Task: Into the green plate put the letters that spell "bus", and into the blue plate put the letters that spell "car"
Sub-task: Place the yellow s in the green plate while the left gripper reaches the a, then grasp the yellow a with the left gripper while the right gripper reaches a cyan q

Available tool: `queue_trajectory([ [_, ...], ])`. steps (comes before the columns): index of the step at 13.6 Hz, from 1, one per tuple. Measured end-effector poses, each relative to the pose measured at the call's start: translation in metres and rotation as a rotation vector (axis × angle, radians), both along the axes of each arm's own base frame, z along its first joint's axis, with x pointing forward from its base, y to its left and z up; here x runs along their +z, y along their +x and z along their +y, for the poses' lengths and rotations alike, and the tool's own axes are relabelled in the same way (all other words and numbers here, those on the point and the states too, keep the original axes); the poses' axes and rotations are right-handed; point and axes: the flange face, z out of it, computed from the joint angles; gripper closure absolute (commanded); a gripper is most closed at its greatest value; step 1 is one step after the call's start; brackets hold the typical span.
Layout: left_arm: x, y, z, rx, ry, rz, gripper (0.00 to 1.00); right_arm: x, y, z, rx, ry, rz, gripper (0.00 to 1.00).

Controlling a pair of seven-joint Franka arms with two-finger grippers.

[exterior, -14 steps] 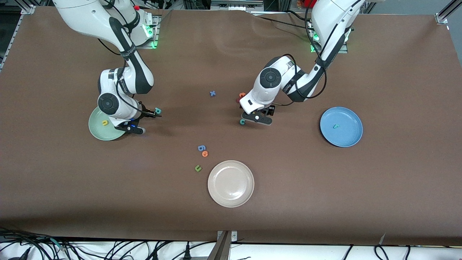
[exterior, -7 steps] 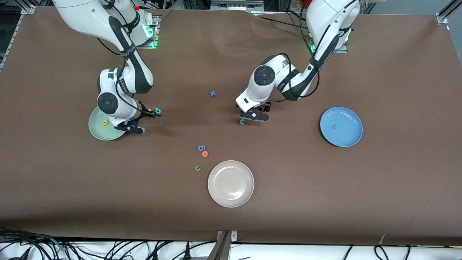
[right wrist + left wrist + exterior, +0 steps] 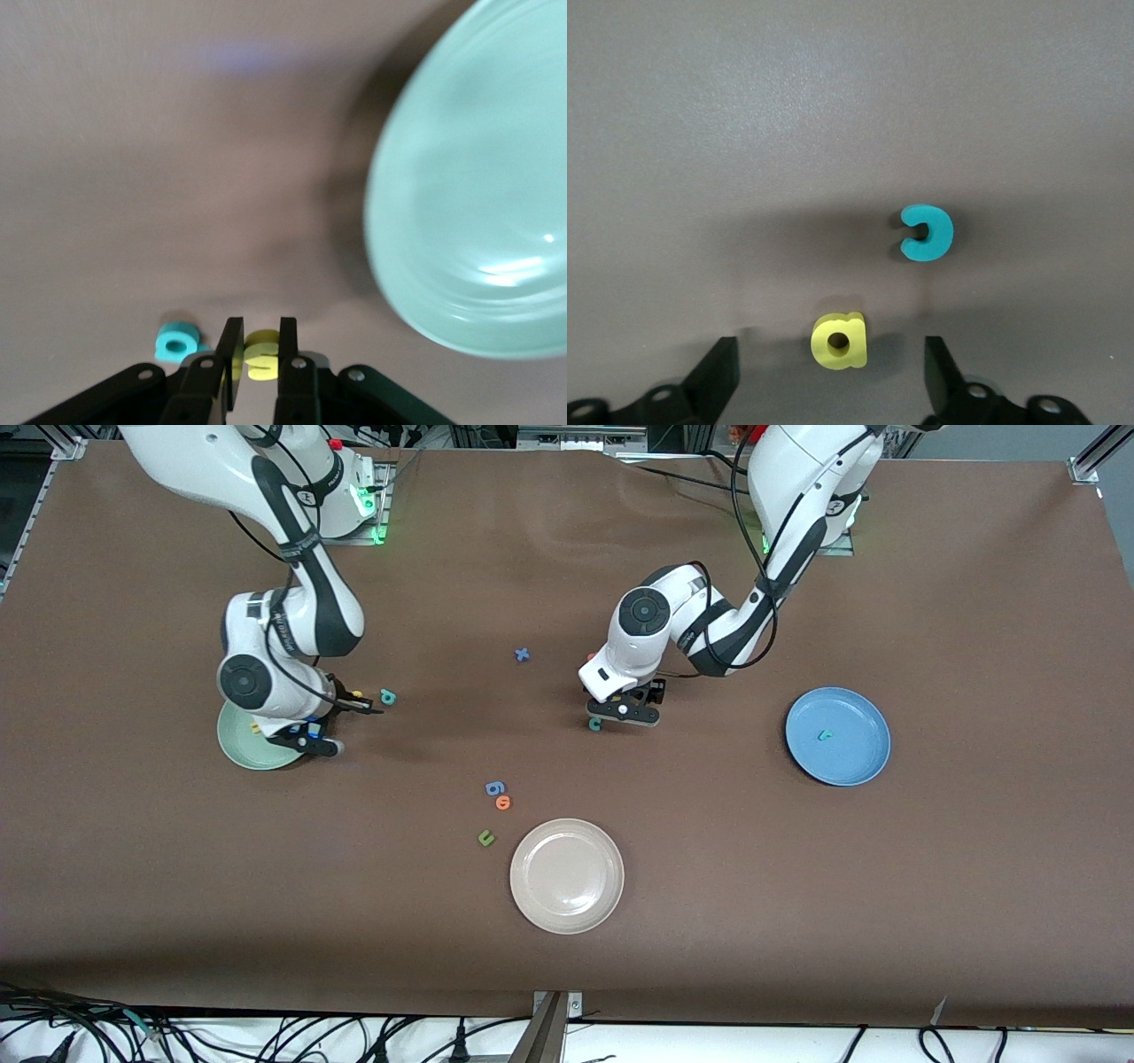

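The yellow "s" [image 3: 260,354] sits pinched between the fingers of the right claw [image 3: 257,354], which is clenched on it just beside the green plate [image 3: 244,751]. The teal "b" [image 3: 387,696] lies on the bench [image 3: 797,886] close by, toward the middle. The yellow "u" [image 3: 255,728] already rests in the green plate, mostly covered by the right arm.

At the middle of the bench, the yellow "a" [image 3: 840,340] lies between the spread fingers of the left claw [image 3: 833,376], which is released and low over it; nothing is gripped yet. The teal "c" [image 3: 926,233] lies near the "a", apart from it. The teal "r" [image 3: 824,735] is in the blue plate [image 3: 873,766], toward the left arm's end.

Apart from these, a blue "x" [image 3: 522,654] lies out on the open bench, and a blue "g" [image 3: 494,787], an orange "o" [image 3: 503,802] and an olive "u" [image 3: 485,837] lie near the cream plate [image 3: 567,875].

Risks, as I judge them: the "s" is small and soft, so a pinch near its edge could let it twist and drop short of the plate's rim. The "a" sits roughly centred between the left fingers; one finger closing first could push it aside or tip it. The "c" is close enough that a slide of the "a" might knock it.
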Motion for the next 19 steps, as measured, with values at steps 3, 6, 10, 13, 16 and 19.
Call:
queue_trajectory([
  [3, -0.001, 0.000, 0.000, 0.001, 0.001, 0.002, 0.40, 0.051, 0.033, -0.040, 0.027, 0.027, 0.007, 1.00],
  [6, -0.002, 0.000, 0.000, 0.002, -0.002, 0.000, 0.53, 0.046, 0.039, -0.110, 0.061, 0.065, 0.025, 1.00],
  [10, -0.001, 0.000, -0.001, 0.021, -0.007, -0.005, 0.56, -0.009, 0.030, -0.150, 0.087, 0.082, 0.108, 1.00],
  [13, -0.003, 0.000, -0.001, 0.024, -0.009, -0.004, 0.59, -0.034, 0.028, -0.151, 0.103, 0.076, 0.126, 0.23],
  [16, -0.004, 0.000, -0.001, 0.026, -0.009, -0.003, 0.66, -0.028, 0.033, -0.147, 0.111, 0.077, 0.113, 0.05],
  [19, -0.003, 0.000, -0.002, 0.029, -0.010, -0.005, 0.81, 0.008, 0.046, -0.109, 0.096, 0.071, 0.116, 0.06],
])
